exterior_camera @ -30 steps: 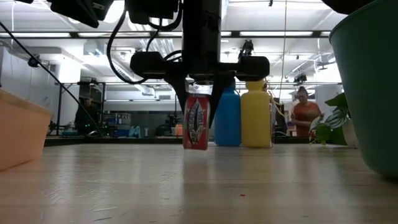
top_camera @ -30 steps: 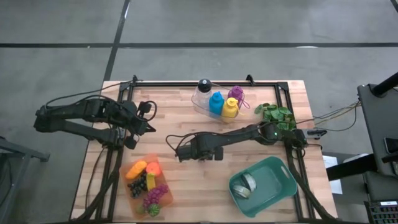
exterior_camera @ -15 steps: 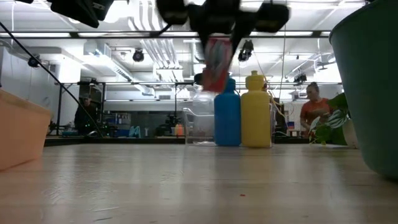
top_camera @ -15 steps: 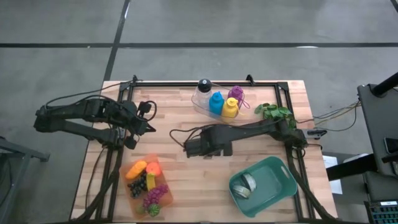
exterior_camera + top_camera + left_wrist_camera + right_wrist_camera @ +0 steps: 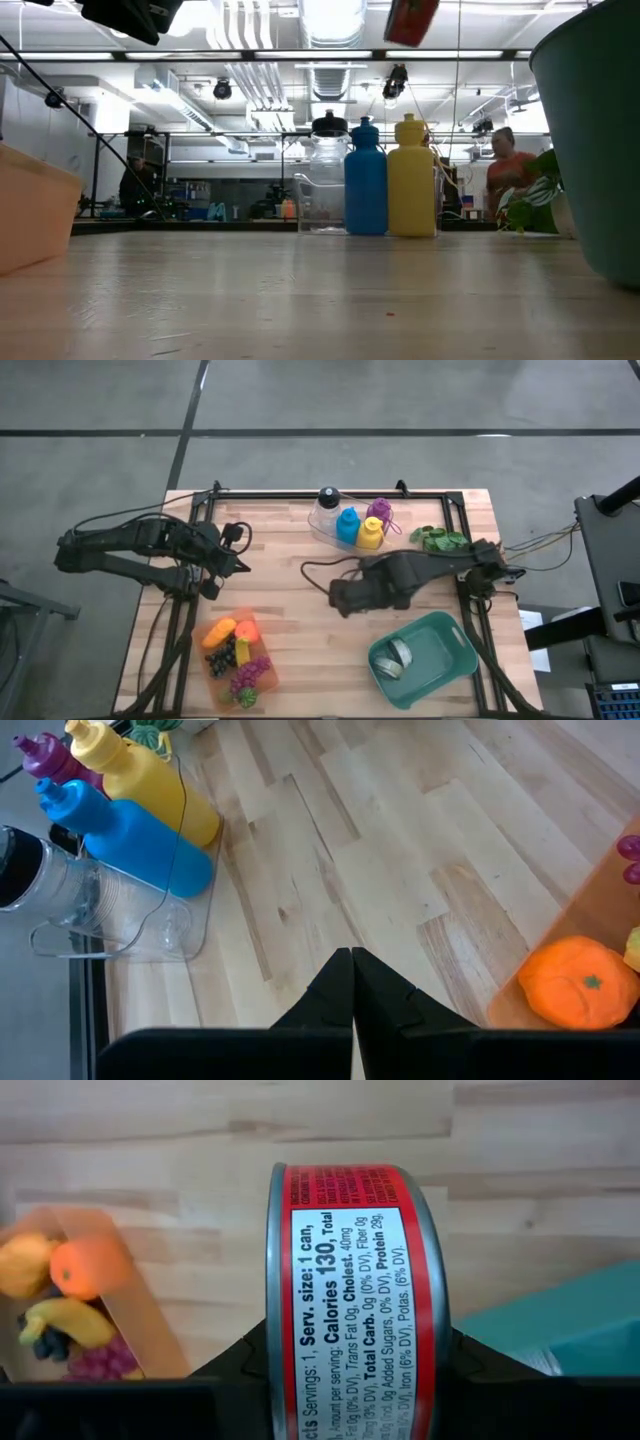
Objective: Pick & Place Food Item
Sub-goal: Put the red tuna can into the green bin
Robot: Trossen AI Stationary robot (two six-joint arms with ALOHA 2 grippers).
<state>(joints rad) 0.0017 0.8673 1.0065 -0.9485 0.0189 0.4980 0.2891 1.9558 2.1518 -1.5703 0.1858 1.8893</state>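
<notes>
Can [image 5: 355,1295] label: "Calories 130"

Red-labelled can [image 5: 352,1295], flat and round with silver rims, a white nutrition panel facing the wrist camera. It stands on edge, lifted clear above the wooden table [image 5: 300,630]; in the low view only its lower part shows, tilted, at the top edge. Teal bin [image 5: 450,645] lies near, to one side.

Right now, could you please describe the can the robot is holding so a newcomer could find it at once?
Start at the teal bin on the wooden table. Just above it, the right gripper grips a flat red can, held off the table. It alone carries a printed nutrition label.
</notes>
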